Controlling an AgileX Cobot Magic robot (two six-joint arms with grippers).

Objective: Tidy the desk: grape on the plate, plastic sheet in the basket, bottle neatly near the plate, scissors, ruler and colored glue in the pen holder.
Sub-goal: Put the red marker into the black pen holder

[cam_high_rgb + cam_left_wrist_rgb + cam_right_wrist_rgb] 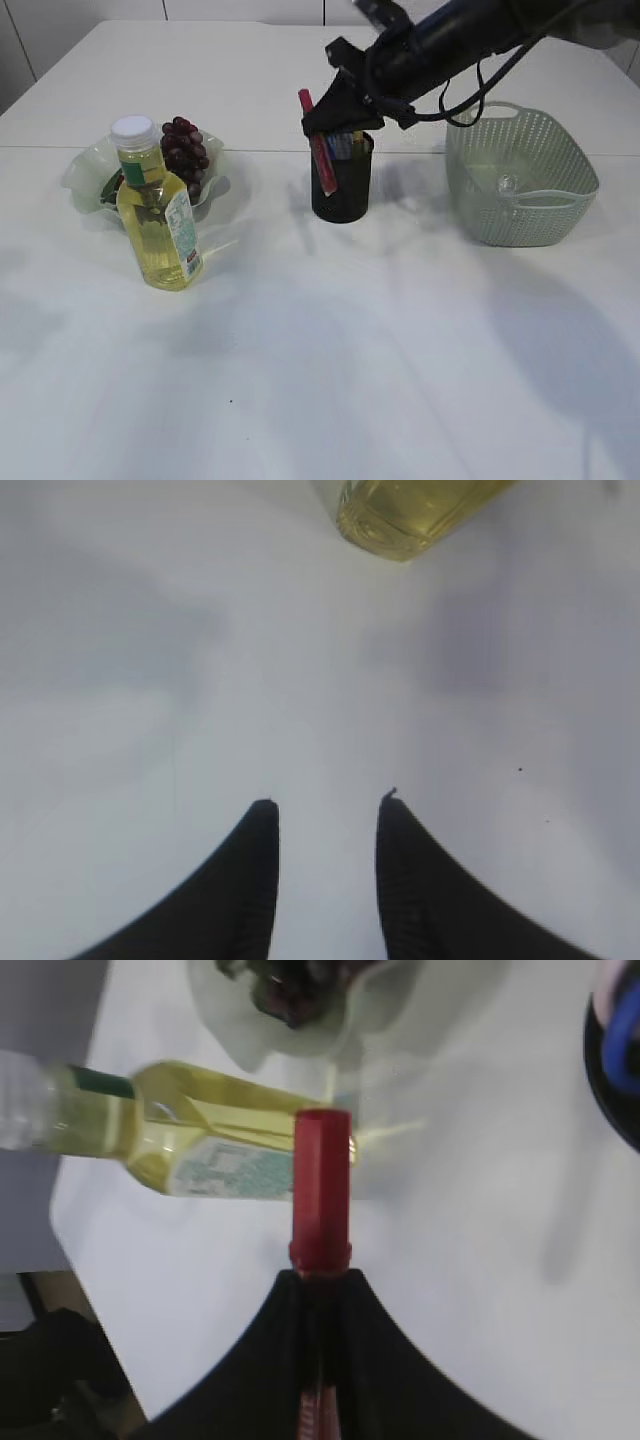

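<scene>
My right gripper [318, 122] is shut on the red colored glue stick [318, 150] and holds it tilted at the left rim of the black mesh pen holder [342, 195]; its lower end hangs along the holder's side. In the right wrist view the glue [321, 1190] sticks out past the jaws [321, 1278]. The holder holds blue and yellow items. Dark grapes [186, 150] lie on the pale green plate [82, 172]. The yellow-liquid bottle [158, 208] stands upright in front of the plate. My left gripper [325, 805] is open and empty above the table, with the bottle's base [400, 515] ahead.
A pale green perforated basket [520, 175] stands at the right with something clear inside. The pen holder's rim [615, 1060] shows at the right edge of the right wrist view. The white table [330, 360] stretches in front.
</scene>
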